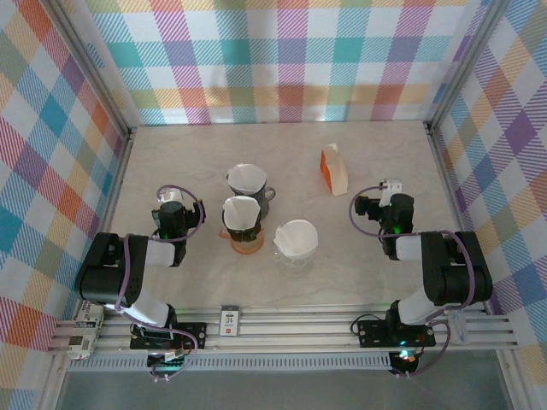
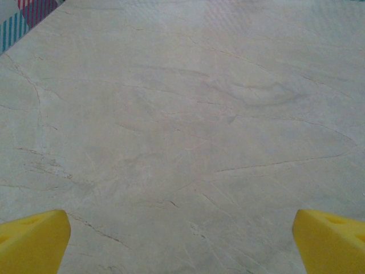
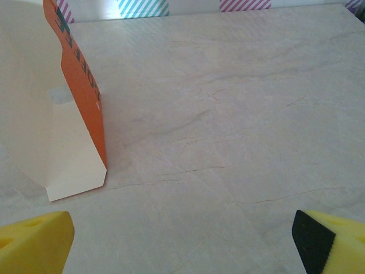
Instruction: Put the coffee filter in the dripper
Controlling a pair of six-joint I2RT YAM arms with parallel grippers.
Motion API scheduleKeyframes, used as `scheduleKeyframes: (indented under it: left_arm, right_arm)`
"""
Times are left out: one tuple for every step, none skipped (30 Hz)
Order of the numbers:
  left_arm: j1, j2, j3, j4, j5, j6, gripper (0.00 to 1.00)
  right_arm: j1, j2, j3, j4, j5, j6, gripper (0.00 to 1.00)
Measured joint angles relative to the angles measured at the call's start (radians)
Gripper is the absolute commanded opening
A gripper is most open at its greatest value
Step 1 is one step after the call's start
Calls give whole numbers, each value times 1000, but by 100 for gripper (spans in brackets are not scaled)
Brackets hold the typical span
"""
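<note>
From above, we see three drippers grouped mid-table (image 1: 385,273). The grey dripper (image 1: 263,198), which has a handle, stands farthest back with a white coffee filter (image 1: 246,178) in it. The orange dripper (image 1: 244,244) stands just in front of it, and it too holds a coffee filter (image 1: 241,213). The glass dripper (image 1: 295,258) stands to the right of the orange one, toward the near edge, with a coffee filter (image 1: 296,237) inside. An orange-and-cream filter pack (image 1: 334,169) stands upright toward the far right corner, well apart from the drippers. The left gripper (image 1: 172,205) hangs near the left edge, beside the orange dripper but apart from it. The right gripper (image 1: 391,205) hangs near the right edge, on the near side of the pack.

On the left wrist, we see two yellow fingertips (image 2: 31,240) at the bottom corners, spread wide with nothing between them but bare marbled table.

On the right wrist, the yellow fingertips (image 3: 34,240) likewise stand wide apart and hold nothing. The filter pack rises at the left of this view, its cream face toward us and its orange side edge carrying dark lettering. It stands on the table ahead of the fingers, not touching them.
</note>
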Motion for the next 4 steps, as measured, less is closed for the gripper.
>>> scheduleKeyframes:
  left_arm:
    - [0, 0, 0, 0, 0, 0, 100]
    - [0, 0, 0, 0, 0, 0, 100]
    - [0, 0, 0, 0, 0, 0, 100]
    - [0, 0, 0, 0, 0, 0, 100]
  right_arm:
    - [0, 0, 0, 0, 0, 0, 99]
    - [0, 0, 0, 0, 0, 0, 99]
    - [0, 0, 0, 0, 0, 0, 99]
    - [0, 0, 0, 0, 0, 0, 99]
